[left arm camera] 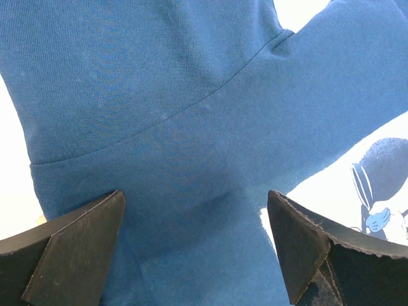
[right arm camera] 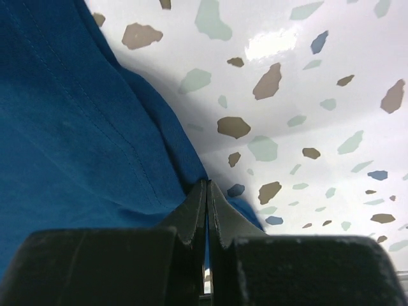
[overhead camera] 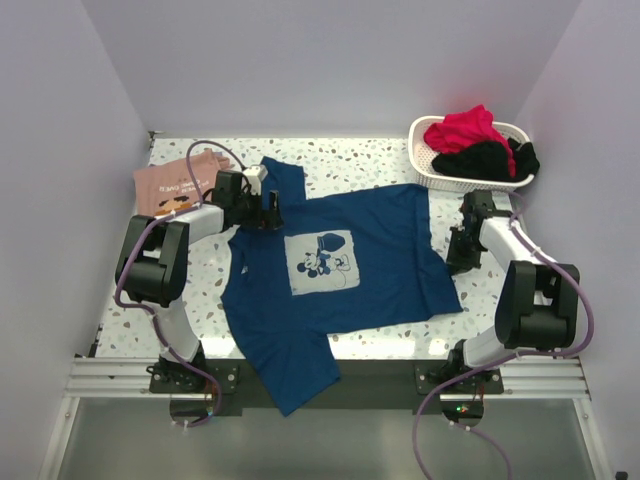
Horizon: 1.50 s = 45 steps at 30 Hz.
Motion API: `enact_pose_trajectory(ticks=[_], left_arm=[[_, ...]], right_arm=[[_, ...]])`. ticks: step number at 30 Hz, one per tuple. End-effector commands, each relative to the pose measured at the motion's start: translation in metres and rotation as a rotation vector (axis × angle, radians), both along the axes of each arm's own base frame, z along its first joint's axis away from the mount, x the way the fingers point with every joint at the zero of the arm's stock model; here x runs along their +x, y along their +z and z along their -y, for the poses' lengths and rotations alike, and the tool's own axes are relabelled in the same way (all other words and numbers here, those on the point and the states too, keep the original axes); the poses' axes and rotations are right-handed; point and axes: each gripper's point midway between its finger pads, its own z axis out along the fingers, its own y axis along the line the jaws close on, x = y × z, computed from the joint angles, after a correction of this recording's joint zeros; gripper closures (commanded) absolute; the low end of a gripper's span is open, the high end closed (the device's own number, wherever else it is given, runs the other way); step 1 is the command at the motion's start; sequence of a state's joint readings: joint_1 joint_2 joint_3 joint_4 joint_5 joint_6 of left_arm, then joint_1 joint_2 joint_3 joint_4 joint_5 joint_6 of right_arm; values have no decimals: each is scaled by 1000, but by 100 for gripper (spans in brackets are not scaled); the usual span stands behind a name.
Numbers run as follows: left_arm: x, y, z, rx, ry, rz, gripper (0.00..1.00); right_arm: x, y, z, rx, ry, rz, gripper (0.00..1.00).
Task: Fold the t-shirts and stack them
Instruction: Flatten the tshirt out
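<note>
From above, the dark blue t-shirt lies spread flat on the speckled bench, mouse print up, one sleeve hanging over the near edge. The left claw hovers at the far-left shoulder and the right claw sits at the right-hand hem. The salmon-pink t-shirt lies at the far-left corner, well apart from the work; a white basket of red and black clothes stands at the far right. The step in hand looks like straightening the hem with the right claw before the first fold.

From the left wrist, the left claw gapes wide with nothing in it; its fingers straddle blue cloth just below the sleeve seam, the pale print off to the right. It should probably drop straight down and close on the cloth near the seam, where the thicker cloth would likely give a better hold; a pinch taken too shallow would likely slip.

From the right wrist, the right claw is fully closed; the shirt's hem bunches up into the meeting tips and seems nipped there, bare bench beyond. That grip looks thin, right at the edge. The right claw ought to finish drawing the hem straight, then let go; the dangling sleeve may drag and spoil the fold.
</note>
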<state>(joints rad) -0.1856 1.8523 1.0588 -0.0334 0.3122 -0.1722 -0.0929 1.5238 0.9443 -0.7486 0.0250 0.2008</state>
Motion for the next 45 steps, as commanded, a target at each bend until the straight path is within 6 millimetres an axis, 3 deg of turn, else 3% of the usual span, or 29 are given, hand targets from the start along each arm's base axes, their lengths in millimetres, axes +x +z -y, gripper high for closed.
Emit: enact_pose_trajectory(ticks=[1, 7, 15, 23, 25, 26, 27, 30, 34, 35, 38, 41, 42, 45], left_arm=[[-37, -49, -12, 41, 9, -196, 0], [-36, -48, -14, 57, 20, -188, 0], [-34, -38, -14, 55, 28, -172, 1], [-30, -27, -9, 59, 31, -141, 1], [-27, -19, -5, 65, 30, -117, 1], [-26, -9, -1, 61, 29, -93, 1], [-23, -3, -1, 67, 38, -75, 1], [-17, 24, -2, 91, 93, -14, 1], [-24, 53, -10, 116, 174, 57, 0], [-25, 69, -12, 99, 197, 93, 0], [-40, 78, -17, 89, 226, 112, 0], [-58, 70, -17, 88, 220, 80, 0], [-69, 59, -15, 87, 208, 50, 0], [-93, 31, -9, 73, 186, -29, 0]], right_arm=[[13, 15, 16, -74, -20, 38, 100], [21, 13, 30, -149, -30, 13, 100], [14, 15, 48, -242, -63, -32, 100], [6, 17, 41, -207, -63, -35, 100], [8, 21, 39, -200, -63, -9, 83], [10, 28, 40, -202, -64, 19, 61], [12, 34, 39, -200, -63, 40, 53], [20, 54, 33, -182, -52, 126, 41], [29, 70, 7, -157, 33, 208, 37], [31, 70, -9, -147, 84, 217, 36], [34, 67, -43, -86, 169, 226, 36], [36, 57, -84, 71, 227, 242, 35], [41, 58, -103, 156, 246, 268, 36], [44, 48, -136, 219, 307, 275, 36]])
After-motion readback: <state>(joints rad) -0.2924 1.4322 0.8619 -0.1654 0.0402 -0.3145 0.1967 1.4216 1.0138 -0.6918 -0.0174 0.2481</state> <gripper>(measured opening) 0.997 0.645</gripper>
